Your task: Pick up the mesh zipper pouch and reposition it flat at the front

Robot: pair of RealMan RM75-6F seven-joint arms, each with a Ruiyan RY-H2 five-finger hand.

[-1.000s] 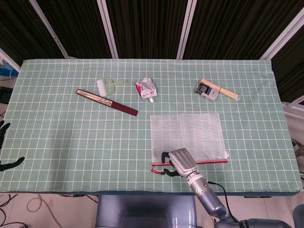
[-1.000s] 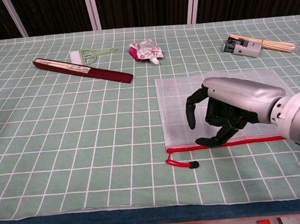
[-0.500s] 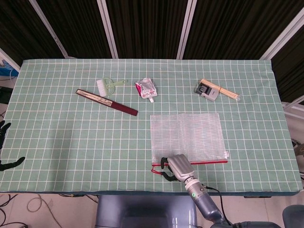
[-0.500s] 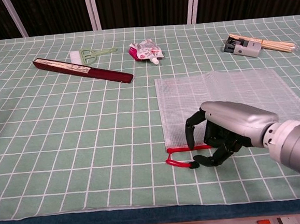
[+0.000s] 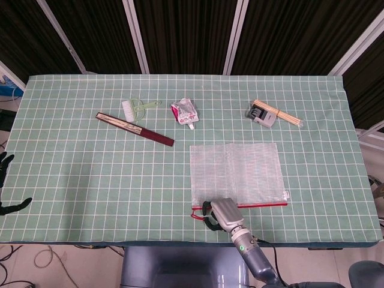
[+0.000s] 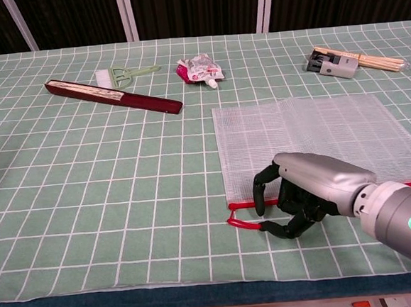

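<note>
The mesh zipper pouch (image 5: 237, 171) (image 6: 311, 138) lies flat on the green checked cloth, right of centre, with its red zipper edge (image 5: 264, 204) toward the front. Its red pull cord (image 6: 243, 223) loops out at the front left corner. My right hand (image 5: 221, 213) (image 6: 301, 192) hovers at that corner, fingers curled downward and apart, and I see nothing held in them. The thumb tip sits close to the cord's black end. Only the dark fingers of my left hand (image 5: 5, 180) show, at the far left edge of the head view, spread and off the table.
A dark red flat case (image 5: 135, 128) (image 6: 112, 95) lies at the back left beside a pale green brush (image 5: 139, 108). A crumpled red-and-white wrapper (image 5: 185, 112) sits behind the pouch. A grey stamp (image 5: 262, 114) with wooden sticks (image 5: 287, 116) is at the back right.
My right hand has drawn back from over the pouch's front part to its front left corner near the table edge. The pouch stays flat; the left hand is still.
</note>
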